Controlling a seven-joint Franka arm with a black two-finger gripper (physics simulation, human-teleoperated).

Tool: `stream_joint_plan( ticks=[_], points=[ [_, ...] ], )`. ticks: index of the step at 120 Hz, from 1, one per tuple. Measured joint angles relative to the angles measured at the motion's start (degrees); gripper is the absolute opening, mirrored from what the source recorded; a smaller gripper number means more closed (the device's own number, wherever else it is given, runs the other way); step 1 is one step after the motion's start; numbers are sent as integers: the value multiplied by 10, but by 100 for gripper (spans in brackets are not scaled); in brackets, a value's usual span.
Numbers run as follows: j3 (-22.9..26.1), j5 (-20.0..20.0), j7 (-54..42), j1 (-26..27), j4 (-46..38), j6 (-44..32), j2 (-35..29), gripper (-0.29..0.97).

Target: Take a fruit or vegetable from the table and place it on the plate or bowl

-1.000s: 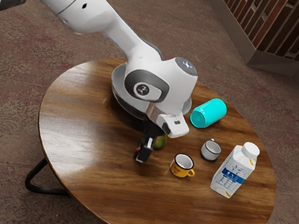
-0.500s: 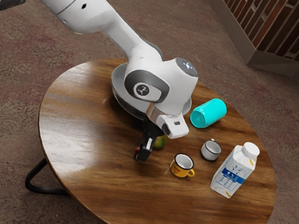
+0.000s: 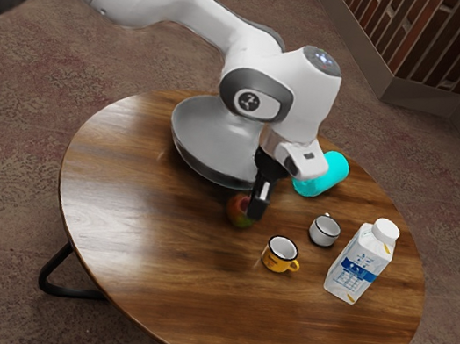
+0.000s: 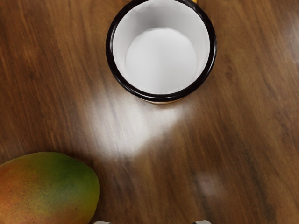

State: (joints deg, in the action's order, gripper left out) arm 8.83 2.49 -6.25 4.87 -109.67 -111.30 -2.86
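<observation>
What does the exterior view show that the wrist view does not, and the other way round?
The exterior view adds the arm with its gripper just beside the mango, the grey plate behind them, a teal can lying on its side, a small white mug, a white bottle and the brick wall. The wrist view adds a look straight down into the yellow mug: its inside is white and empty. Both share the mango, the yellow mug and the wooden table.
</observation>
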Motion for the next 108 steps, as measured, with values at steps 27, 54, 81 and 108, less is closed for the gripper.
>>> stream_joint_plan(
  ticks=[27,54,81,108],
  points=[
    [-79,20,3,1,24,35,-8,18],
    [-129,29,5,-21,20,46,6,18],
    [-165,31,6,-8,11,19,20,18],
    [-215,31,7,17,8,9,22,18]
  ],
)
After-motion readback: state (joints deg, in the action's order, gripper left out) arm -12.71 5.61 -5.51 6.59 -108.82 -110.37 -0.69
